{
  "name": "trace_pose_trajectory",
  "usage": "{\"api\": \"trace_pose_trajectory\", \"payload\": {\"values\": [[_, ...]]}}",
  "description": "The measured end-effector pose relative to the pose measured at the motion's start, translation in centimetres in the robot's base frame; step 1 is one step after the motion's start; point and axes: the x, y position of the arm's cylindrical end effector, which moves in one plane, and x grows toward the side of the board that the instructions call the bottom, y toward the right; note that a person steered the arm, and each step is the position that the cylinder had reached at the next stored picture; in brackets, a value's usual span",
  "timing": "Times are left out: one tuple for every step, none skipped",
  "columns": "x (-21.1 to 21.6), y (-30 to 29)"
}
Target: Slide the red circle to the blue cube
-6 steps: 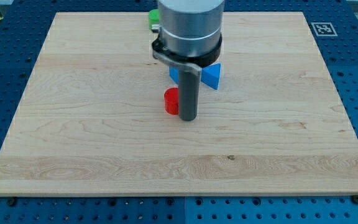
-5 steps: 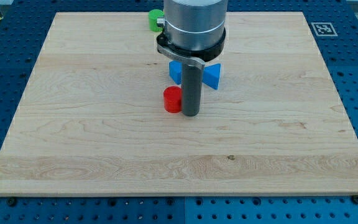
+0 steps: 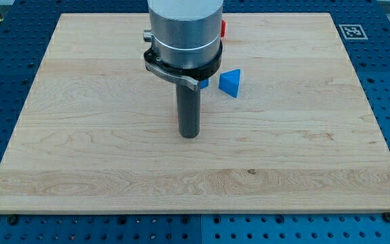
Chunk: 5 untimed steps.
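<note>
My tip (image 3: 189, 135) rests on the board a little below the view's centre. The red circle does not show; the rod covers the spot where it lay. Only a small corner of the blue cube (image 3: 204, 83) shows, just right of the rod's upper part and under the arm's collar. My tip is below and slightly left of that corner.
A blue triangular block (image 3: 230, 83) lies just right of the blue cube. A sliver of another red block (image 3: 223, 28) shows at the view's top, right of the arm body. The wooden board (image 3: 80, 135) is ringed by blue perforated table.
The arm moved to the view's left and a little down. The red circle and the green block at the top are now hidden behind it, and a red block at the top came into view.
</note>
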Motion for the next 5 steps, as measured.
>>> {"api": "trace_pose_trajectory", "payload": {"values": [[-0.1,-0.9],[-0.1,-0.9],[-0.7,-0.9],[-3.0,-0.6],[-4.5,0.6]]}}
